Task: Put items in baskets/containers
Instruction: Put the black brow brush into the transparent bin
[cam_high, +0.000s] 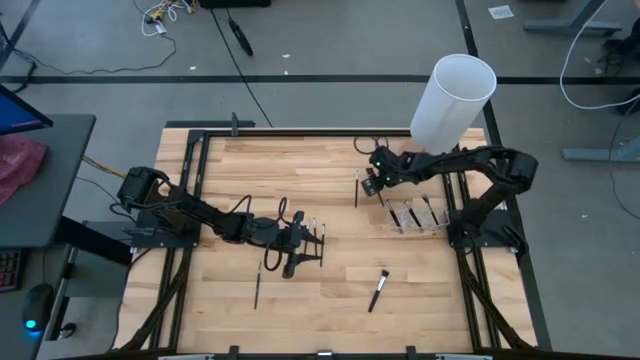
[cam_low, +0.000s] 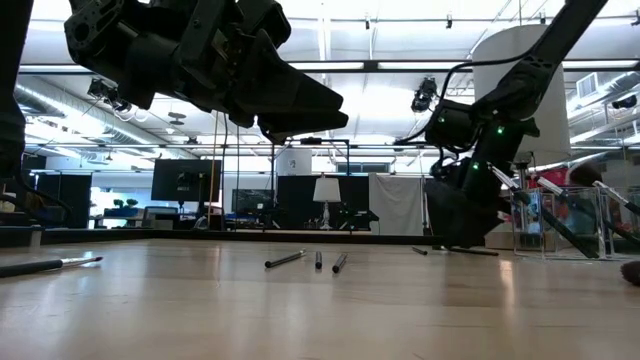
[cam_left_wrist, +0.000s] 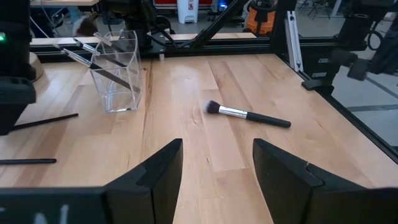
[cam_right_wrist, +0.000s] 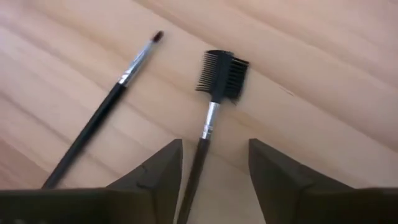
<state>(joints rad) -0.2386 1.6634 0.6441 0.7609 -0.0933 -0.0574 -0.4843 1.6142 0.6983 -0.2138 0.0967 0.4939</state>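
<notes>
The right gripper (cam_right_wrist: 214, 171) is hanging open over the table (cam_right_wrist: 323, 74), a comb brush (cam_right_wrist: 214, 93) lying between its fingers, ungripped; a thin brush (cam_right_wrist: 106, 106) is lying beside it.

brushes (cam_high: 378, 290) scattered flat on table; several stand tilted in clear holder (cam_high: 418, 216).

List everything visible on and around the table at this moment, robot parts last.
Clear holder: one, see-through, right side of table, several brushes inside.
Fluffy brush: one, dark handle, silver ferrule, lying near the front centre.
Comb brush: one, dark, on the wood beneath the right gripper.
Thin brush: one, dark, silver ferrule, beside the comb brush.
Loose stick brush: one, dark, front left.
White cylinder: one, back right.
Left gripper: open, centre-left, empty.
Right gripper: open, over the comb brush.
</notes>
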